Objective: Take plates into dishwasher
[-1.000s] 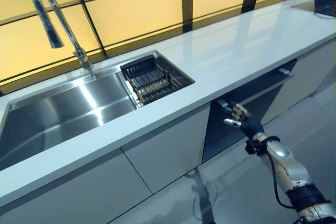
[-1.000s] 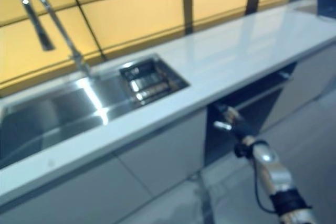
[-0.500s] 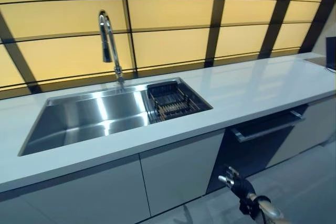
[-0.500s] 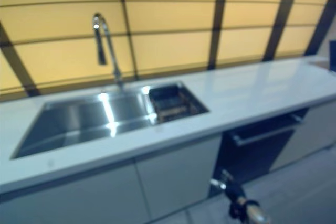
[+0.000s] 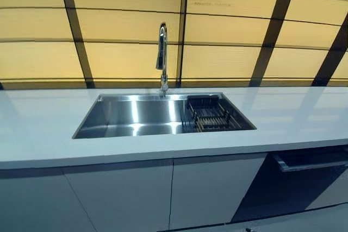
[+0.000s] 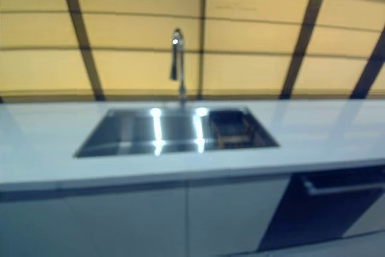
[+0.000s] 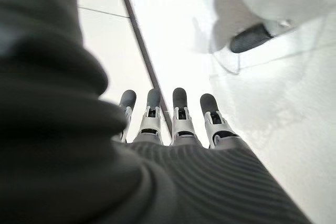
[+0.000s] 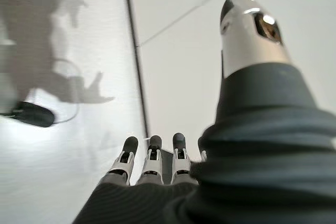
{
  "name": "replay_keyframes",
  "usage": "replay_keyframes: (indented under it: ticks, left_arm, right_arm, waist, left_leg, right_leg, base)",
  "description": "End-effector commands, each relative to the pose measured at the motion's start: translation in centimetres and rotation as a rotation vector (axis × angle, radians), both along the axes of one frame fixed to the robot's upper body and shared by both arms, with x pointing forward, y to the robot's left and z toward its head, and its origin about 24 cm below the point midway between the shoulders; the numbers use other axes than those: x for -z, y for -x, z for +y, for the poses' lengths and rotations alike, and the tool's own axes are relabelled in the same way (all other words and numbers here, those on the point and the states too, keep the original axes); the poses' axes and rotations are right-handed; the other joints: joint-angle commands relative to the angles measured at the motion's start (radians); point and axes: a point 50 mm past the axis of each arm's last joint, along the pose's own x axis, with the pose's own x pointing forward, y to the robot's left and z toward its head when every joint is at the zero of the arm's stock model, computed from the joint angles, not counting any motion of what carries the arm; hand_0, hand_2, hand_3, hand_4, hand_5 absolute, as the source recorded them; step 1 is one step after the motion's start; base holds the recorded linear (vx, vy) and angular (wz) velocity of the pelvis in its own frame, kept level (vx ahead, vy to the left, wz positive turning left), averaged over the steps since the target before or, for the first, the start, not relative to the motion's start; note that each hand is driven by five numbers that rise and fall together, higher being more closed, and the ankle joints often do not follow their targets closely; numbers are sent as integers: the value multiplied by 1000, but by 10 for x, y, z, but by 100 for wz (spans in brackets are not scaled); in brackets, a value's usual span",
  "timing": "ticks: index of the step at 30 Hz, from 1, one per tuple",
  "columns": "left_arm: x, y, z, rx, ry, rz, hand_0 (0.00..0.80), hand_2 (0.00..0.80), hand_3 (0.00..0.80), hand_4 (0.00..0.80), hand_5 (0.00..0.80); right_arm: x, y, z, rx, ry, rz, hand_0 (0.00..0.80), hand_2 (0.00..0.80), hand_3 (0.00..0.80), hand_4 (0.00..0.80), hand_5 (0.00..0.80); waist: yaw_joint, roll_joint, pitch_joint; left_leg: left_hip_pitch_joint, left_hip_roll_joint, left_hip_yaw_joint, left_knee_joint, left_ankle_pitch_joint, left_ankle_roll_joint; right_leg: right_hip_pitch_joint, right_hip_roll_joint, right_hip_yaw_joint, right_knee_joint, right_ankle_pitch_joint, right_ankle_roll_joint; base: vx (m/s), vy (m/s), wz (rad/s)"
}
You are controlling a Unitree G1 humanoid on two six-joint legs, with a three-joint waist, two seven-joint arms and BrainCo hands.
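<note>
Nearest: both hands down low, seen only in the wrist views, out of both head views. Left hand (image 7: 178, 124) with fingers straight and relaxed, side by side, empty, pointing at pale floor tiles (image 7: 173, 24). Right hand (image 8: 152, 163) likewise: fingers straight, empty, thumb standing apart, nothing held.

Next out: white cabinet fronts (image 5: 136, 196) under the counter. Lower right, a dark dishwasher door (image 5: 293, 188) with a long horizontal handle (image 5: 310, 164) along its top edge; appears shut or nearly so, hard to tell.

Above: pale countertop (image 5: 38, 129) running the full width. Steel sink (image 5: 136, 115) set in the middle, a dark ribbed rack (image 5: 209, 118) in its right end, tall tap (image 5: 162, 58) behind the basin. Farthest back, yellow wall panels (image 5: 125, 25) with dark strips.

Plates: none made out anywhere, neither on the counter nor in the basin; the rack may hold something, too small to tell.

Key relation, as a judgement: dishwasher lies right of the sink and below counter level, so on the right hand's side; handle's long axis horizontal, parallel to the counter edge. Right hand likely the nearer for opening, though neither hand's distance to the door can be read here.
</note>
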Motion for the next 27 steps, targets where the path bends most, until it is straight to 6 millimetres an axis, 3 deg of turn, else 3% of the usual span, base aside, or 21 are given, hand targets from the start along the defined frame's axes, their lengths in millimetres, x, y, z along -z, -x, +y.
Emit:
replay_keyframes:
  ticks: [1, 5, 8, 11, 13, 15, 17, 21, 22, 23, 24, 26, 27]
  left_arm:
    - [-13, -29, 14, 61, -61, -30, 0, 0, 0, 0, 0]
    - [-17, -37, 20, 55, -79, -23, 0, 0, 0, 0, 0]
    - [-15, -39, 15, 42, -48, -11, 0, 0, 0, 0, 0]
    - [-10, -35, 7, 48, -9, -3, 0, 0, 0, 0, 0]
    - [-8, -32, 2, 53, 19, -8, 0, 0, 0, 0, 0]
    - [-6, -31, -2, 67, 30, -13, 0, 0, 0, 0, 0]
    - [-5, -31, -7, 63, 48, -26, 0, 0, 0, 0, 0]
    - [-5, -35, -15, 53, 73, -50, 0, 0, 0, 0, 0]
    - [-4, -34, -15, 49, 76, -38, 0, 0, 0, 0, 0]
    - [-4, -34, -15, 48, 77, -34, 0, 0, 0, 0, 0]
    - [-2, -29, -14, 35, 83, -19, 0, 0, 0, 0, 0]
    - [0, -24, -14, 15, 88, -6, 0, 0, 0, 0, 0]
    - [2, -18, -14, -4, 92, 7, 0, 0, 0, 0, 0]
  right_arm:
    - [-18, -31, -3, -134, 111, -139, 0, 0, 0, 0, 0]
    - [-10, -24, 7, -186, 132, -93, 0, 0, 0, 0, 0]
    - [2, -13, 14, -191, 131, -20, 0, 0, 0, 0, 0]
    - [7, -9, 15, -212, 146, 23, 0, 0, 0, 0, 0]
    - [9, -9, 16, -207, 154, 32, 0, 0, 0, 0, 0]
    - [8, -12, 15, -191, 168, 39, 0, 0, 0, 0, 0]
    - [7, -14, 10, -191, 184, 60, 0, 0, 0, 0, 0]
    - [8, -8, 0, -181, 213, 93, 0, 0, 0, 0, 0]
    - [11, -3, -2, -168, 215, 118, 0, 0, 0, 0, 0]
    - [11, -2, -3, -167, 216, 124, 0, 0, 0, 0, 0]
    - [13, 3, -5, -171, 222, 151, 0, 0, 0, 0, 0]
    - [15, 8, -6, -170, 223, 172, 0, 0, 0, 0, 0]
    - [16, 12, -7, -162, 221, 191, 0, 0, 0, 0, 0]
  waist:
    - [6, 55, 18]
    - [25, 60, -23]
    - [33, 66, -58]
    - [43, 71, -70]
    - [51, 79, -65]
    - [68, 93, -50]
    - [80, 95, -34]
    - [76, 114, -7]
    - [68, 113, 0]
    - [66, 112, 1]
    - [62, 100, 3]
    - [59, 89, -4]
    - [55, 73, -8]
  left_leg:
    - [-14, -3, -15, -39, -29, 69]
    - [-81, -28, -31, -39, -21, 97]
    - [-126, -51, -77, -39, -2, 117]
    - [-141, -62, -112, -39, 10, 119]
    - [-151, -65, -143, -39, 18, 111]
    - [-168, -54, -176, -39, 47, 79]
    - [-222, -42, -173, -38, 90, 41]
    - [-278, -17, -123, -36, 140, 6]
    - [-274, -19, -98, 1, 120, 11]
    - [-274, -22, -100, 17, 110, 14]
    - [-266, -46, -147, 106, 55, 33]
    - [-253, -69, -194, 173, 1, 54]
    - [-228, -94, -222, 250, -68, 76]
  right_leg:
    - [-107, -1, 105, 81, 181, 72]
    - [-61, 69, 110, 186, 77, 41]
    - [-33, 162, 169, 245, -30, 13]
    - [-12, 202, 201, 232, -96, -6]
    - [-16, 217, 214, 207, -138, -26]
    - [30, 256, 211, 125, -232, -80]
    - [66, 279, 224, 43, -226, -97]
    - [107, 309, 213, -12, -220, -126]
    - [109, 307, 202, -11, -220, -137]
    - [108, 305, 201, -10, -220, -139]
    - [95, 292, 207, -4, -209, -147]
    - [78, 280, 219, 0, -196, -150]
    - [69, 264, 233, 3, -183, -148]
  base:
    - [-209, 121, 26]
    - [-224, 37, 54]
    - [-214, -46, 45]
    - [-204, -102, 51]
    - [-204, -165, 15]
    - [-221, -203, 3]
    - [-278, -165, 27]
    - [-264, -90, 40]
    - [-235, -40, 18]
    - [-291, -38, 29]
    - [-194, -20, 20]
    - [-193, -1, 6]
    - [-145, 13, -1]
